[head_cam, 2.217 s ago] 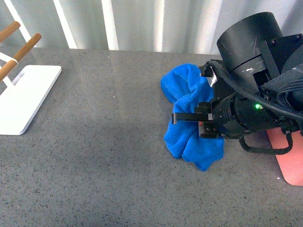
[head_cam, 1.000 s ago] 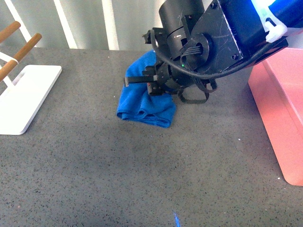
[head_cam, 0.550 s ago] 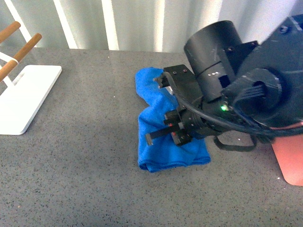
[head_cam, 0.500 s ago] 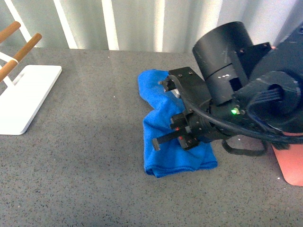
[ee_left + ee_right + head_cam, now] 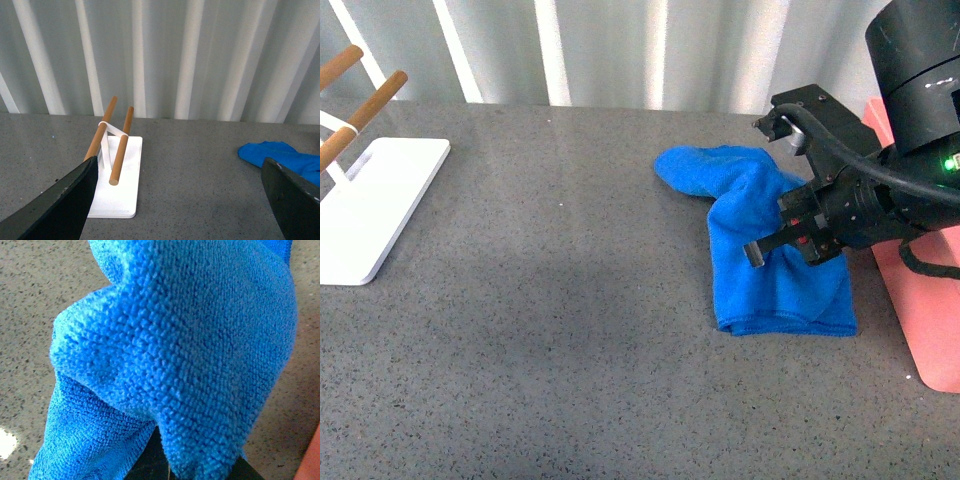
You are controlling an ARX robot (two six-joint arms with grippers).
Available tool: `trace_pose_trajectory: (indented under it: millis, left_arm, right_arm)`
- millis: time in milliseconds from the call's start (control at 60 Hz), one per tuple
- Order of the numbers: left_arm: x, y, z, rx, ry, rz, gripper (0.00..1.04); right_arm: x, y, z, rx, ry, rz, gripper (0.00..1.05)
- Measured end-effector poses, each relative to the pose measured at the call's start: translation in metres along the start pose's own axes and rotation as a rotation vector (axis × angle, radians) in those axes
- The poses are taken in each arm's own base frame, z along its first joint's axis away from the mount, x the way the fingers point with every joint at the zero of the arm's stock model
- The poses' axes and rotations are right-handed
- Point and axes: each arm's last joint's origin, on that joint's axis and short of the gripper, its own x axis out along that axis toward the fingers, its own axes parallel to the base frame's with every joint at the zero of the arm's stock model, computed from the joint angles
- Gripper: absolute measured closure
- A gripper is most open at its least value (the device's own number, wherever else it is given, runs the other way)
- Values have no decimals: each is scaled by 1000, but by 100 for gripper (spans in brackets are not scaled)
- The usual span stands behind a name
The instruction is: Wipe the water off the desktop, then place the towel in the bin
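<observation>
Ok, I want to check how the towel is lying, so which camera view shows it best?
The front view: nearly the whole towel shows, crumpled on the desktop at the right gripper. The right wrist view gives only a close-up of its fabric; the left wrist view catches just one end.

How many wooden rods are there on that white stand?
2. Both slant upward from the white stand on the left part of the desktop: one rod and a second rod close beside it. None looks hidden.
</observation>
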Motion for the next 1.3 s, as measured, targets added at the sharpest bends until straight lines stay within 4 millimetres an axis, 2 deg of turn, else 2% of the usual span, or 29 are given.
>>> trace_pose_trajectory:
  millis: [283,433,500,550,650,783,900,1000,1150,1300]
  left_arm:
    - [0,0,0,0,0,0,7]
    - [0,0,0,0,0,0,7]
    - [0,0,0,0,0,0,7]
    - [0,0,0,0,0,0,7]
    - [0,0,0,0,0,0,7]
    - [0,0,0,0,0,0,7]
    - [0,0,0,0,0,0,7]
    - [0,0,0,0,0,0,7]
    - [0,0,0,0,0,0,7]
    - [0,0,0,0,0,0,7]
  right_arm:
    - [-5,-19,26,13,-46,-50,100]
    - [-16,-21,55,49,-110,-65,100]
    - [-35,-20,83,59,-180,-74,100]
    - [-48,-20,97,60,-221,-81,100]
    - [-96,-25,134,79,-346,-110,100]
    - [-149,-41,154,101,-460,-147,100]
    - [-186,-66,154,134,-519,-185,100]
    - [-204,-91,146,171,-533,-223,100]
    - [-209,-125,123,233,-503,-266,100]
    - [-199,-156,83,310,-432,-285,100]
